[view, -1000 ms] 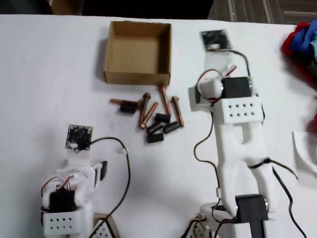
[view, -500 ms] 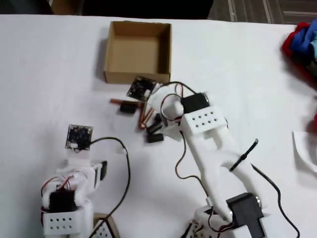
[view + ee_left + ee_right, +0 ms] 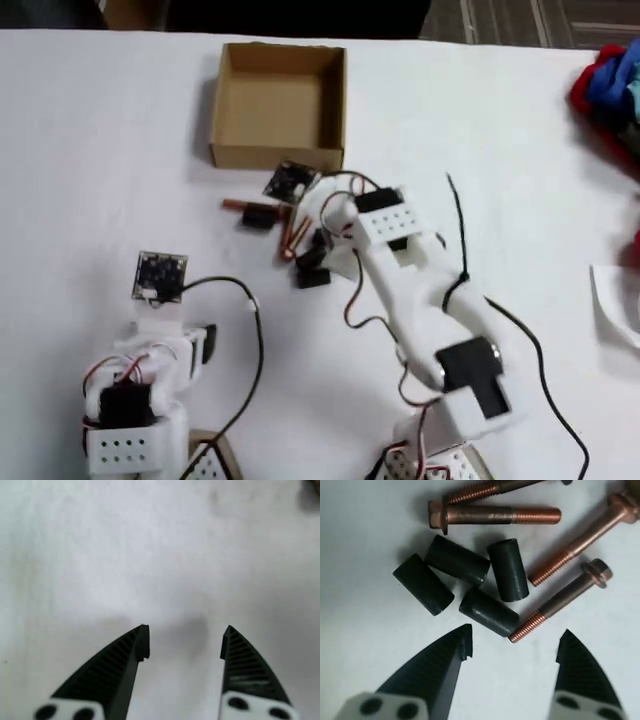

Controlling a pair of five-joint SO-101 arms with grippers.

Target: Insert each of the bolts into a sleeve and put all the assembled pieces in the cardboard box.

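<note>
Several copper bolts [image 3: 495,516] and several black sleeves [image 3: 456,560] lie loose in a pile on the white table. My right gripper [image 3: 512,642] hangs open just above the pile, its fingertips either side of the nearest sleeve [image 3: 487,611] and the threaded end of a bolt [image 3: 560,600]. In the high view my right arm [image 3: 385,215] covers most of the pile just in front of the cardboard box [image 3: 278,100], which holds nothing. One bolt with a sleeve beside it [image 3: 252,212] lies left of the pile. My left gripper [image 3: 184,642] is open over bare table, on the folded left arm [image 3: 135,400] at the front left.
Coloured cloth [image 3: 610,80] lies at the far right edge, with a white object [image 3: 615,300] below it. Loose cables [image 3: 460,250] trail along the right arm. White tabletop stretches between the two arms and left of the box.
My right arm has swung left from beside the box and come down over the pile of bolts and sleeves. The left arm has kept still.
</note>
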